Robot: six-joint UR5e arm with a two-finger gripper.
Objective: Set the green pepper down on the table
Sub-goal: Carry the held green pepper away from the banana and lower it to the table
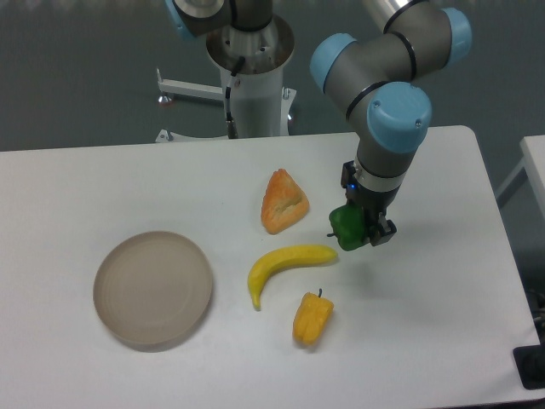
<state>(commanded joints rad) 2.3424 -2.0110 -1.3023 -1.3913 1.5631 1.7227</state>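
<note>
The green pepper (346,227) is a small glossy dark-green shape held between the fingers of my gripper (359,230), right of the table's middle. The gripper is shut on it and points down. The pepper sits above the white table (443,298) and does not touch the surface; I cannot tell how far above it is. It hangs just right of the banana's tip. Part of the pepper is hidden by the gripper's fingers.
A yellow banana (285,266) lies left of the gripper. A yellow-orange pepper (312,318) lies in front of it. An orange wedge-shaped piece (282,203) lies behind the banana. A round beige plate (153,288) sits at the left. The arm's base (254,77) stands at the back.
</note>
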